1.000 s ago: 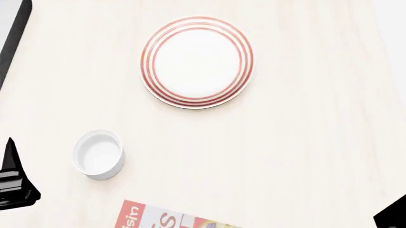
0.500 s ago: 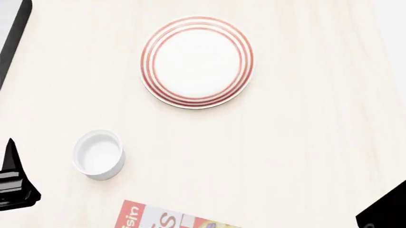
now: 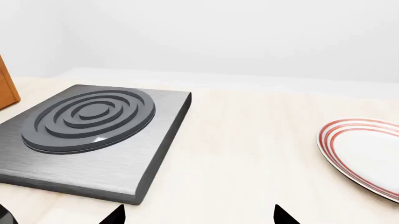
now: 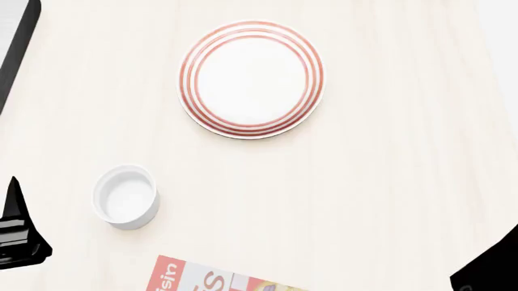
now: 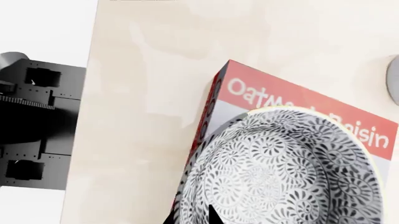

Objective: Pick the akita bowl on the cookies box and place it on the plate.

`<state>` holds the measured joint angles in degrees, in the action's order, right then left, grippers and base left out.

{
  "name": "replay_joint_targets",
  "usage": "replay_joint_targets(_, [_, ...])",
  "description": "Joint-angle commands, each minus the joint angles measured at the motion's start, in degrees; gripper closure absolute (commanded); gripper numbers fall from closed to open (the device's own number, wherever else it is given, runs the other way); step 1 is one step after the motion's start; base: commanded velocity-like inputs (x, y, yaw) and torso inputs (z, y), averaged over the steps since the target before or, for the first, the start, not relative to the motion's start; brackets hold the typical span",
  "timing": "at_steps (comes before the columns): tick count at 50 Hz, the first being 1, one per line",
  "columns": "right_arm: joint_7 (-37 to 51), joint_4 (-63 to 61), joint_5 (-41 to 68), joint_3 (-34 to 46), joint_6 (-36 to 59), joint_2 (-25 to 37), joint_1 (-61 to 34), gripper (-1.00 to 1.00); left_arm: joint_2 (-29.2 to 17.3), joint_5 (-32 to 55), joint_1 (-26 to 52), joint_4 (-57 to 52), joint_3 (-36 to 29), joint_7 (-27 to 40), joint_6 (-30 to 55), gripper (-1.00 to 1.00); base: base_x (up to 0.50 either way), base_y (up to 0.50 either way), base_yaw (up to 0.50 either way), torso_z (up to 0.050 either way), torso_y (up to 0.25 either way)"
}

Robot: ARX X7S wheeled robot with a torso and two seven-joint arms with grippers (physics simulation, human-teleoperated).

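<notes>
In the right wrist view the akita bowl, covered in black-and-white speckle, sits on the red-and-white cookies box. My right gripper straddles the bowl's rim, one fingertip outside and one inside, narrowly shut on the wall. The head view shows only a corner of the cookies box; the bowl is out of that view. The plate, white with red rings, lies empty at the table's far middle and also shows at the left wrist view's right edge. My left gripper is open over bare table.
A small plain white cup stands left of the box. A dark stove plate with raised rings lies at the far left, its edge showing. The robot's dark body is beyond the table edge near the box.
My right arm has come further into the head view's lower right corner. The left gripper, plate and cup have not moved.
</notes>
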<state>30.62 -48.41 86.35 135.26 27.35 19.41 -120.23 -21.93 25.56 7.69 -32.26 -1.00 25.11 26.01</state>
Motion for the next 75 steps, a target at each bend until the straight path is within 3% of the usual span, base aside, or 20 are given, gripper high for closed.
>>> replay_joint_targets(1, [0.26,-0.27,-0.2,0.37,1.11,0.39,-0.41,1.0,-0.16,0.15,-0.08,-0.02,-0.04,0.14,-0.11,-1.0,0.0,0.0,0.0,0.0,0.0])
replay_joint_targets(22, [1.95,-1.64,2.98,0.13,9.66,2.6,-13.33,1.0,-0.4,0.61,-0.37,-0.71,-0.43,0.34,-0.07,-1.0,0.0,0.0,0.0,0.0,0.0])
replay_joint_targets(32, [0.97,0.83,2.18,-5.53,19.31,5.89,-14.33,1.0,-0.51,0.9,-0.41,-0.63,-0.49,0.3,-0.19,-1.0,0.0,0.0,0.0,0.0,0.0])
replay_joint_targets(42, [-6.13,6.39,-1.91,-12.64,26.88,10.69,-13.79,1.0,-0.71,1.28,-0.68,-1.02,-0.65,0.25,-0.12,-1.0,0.0,0.0,0.0,0.0,0.0])
replay_joint_targets(56, [-17.33,22.22,-14.03,-15.13,23.21,10.94,-10.06,1.0,-1.57,-0.75,-4.09,-1.89,-3.63,-4.31,-6.36,-1.0,0.0,0.0,0.0,0.0,0.0])
replay_joint_targets(75, [-26.0,51.31,-23.05,-17.78,15.04,3.82,-1.81,1.0,-2.61,-1.95,-7.41,-1.79,-4.85,-7.97,-12.51,-1.0,0.0,0.0,0.0,0.0,0.0])
